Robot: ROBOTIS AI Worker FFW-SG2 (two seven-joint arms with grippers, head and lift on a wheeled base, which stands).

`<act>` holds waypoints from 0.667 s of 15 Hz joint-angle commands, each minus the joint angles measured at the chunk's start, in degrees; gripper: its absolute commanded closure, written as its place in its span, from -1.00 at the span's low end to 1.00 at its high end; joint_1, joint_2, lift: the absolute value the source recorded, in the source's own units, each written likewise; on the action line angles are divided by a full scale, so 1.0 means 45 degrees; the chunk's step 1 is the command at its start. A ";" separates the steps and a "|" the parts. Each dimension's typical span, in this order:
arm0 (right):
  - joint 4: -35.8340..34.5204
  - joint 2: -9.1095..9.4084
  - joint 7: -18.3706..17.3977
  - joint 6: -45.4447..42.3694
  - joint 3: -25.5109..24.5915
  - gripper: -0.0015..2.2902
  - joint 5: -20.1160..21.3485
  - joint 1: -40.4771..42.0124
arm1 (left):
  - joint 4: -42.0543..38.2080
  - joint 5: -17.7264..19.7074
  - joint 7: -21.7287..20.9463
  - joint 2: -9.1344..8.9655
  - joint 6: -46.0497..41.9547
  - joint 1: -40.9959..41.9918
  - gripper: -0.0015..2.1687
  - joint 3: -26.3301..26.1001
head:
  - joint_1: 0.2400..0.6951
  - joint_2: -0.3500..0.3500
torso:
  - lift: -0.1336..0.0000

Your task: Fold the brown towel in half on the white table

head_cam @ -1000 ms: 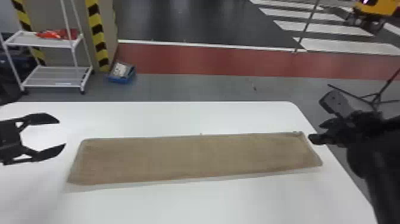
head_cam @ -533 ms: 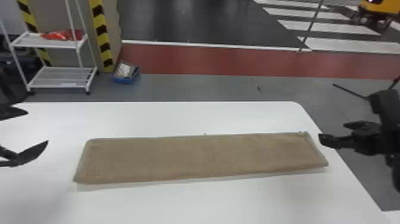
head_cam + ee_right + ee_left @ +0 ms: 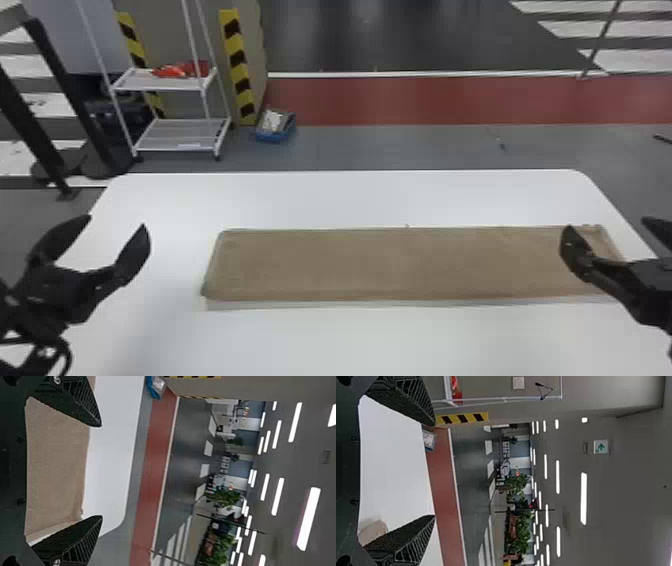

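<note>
Nearest us, here's the left gripper (image 3: 117, 221), in from the left edge, fingertips aimed at the far side of the table, jaws wide apart with nothing between them, and well clear of the brown towel (image 3: 400, 265). Over on the right, we see the right gripper (image 3: 606, 223) in from the right edge, jaws spread and empty too, one finger overlapping our view of the towel's right end; whether it touches, we can't tell. And the towel itself, out in the middle and right of the white table (image 3: 350, 200): one long, narrow strip, long axis running left to right, roughly parallel to the far table edge. It's lying flat and smooth, left end slanted, a pale band along its near side.
</note>
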 commanded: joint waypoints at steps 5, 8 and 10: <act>0.2237 0.0053 -0.3134 -0.6749 0.2796 -0.93 0.0059 0.2721 | -0.0928 0.0358 0.3347 -0.0574 -0.1210 0.2838 -0.93 -0.2036 | 1.00 0.37 | -0.88; 0.2472 0.0053 -0.3427 -0.6983 0.3323 -0.93 0.0040 0.3150 | -0.1104 -0.0892 0.4363 -0.0574 -0.1600 0.3287 -0.93 -0.2739 | 1.00 0.45 | -0.88; 0.2452 0.0053 -0.3466 -0.7178 0.3733 -0.93 0.0059 0.3404 | -0.1358 -0.1205 0.5320 -0.0574 -0.1444 0.3678 -0.93 -0.3423 | 1.00 0.45 | -0.88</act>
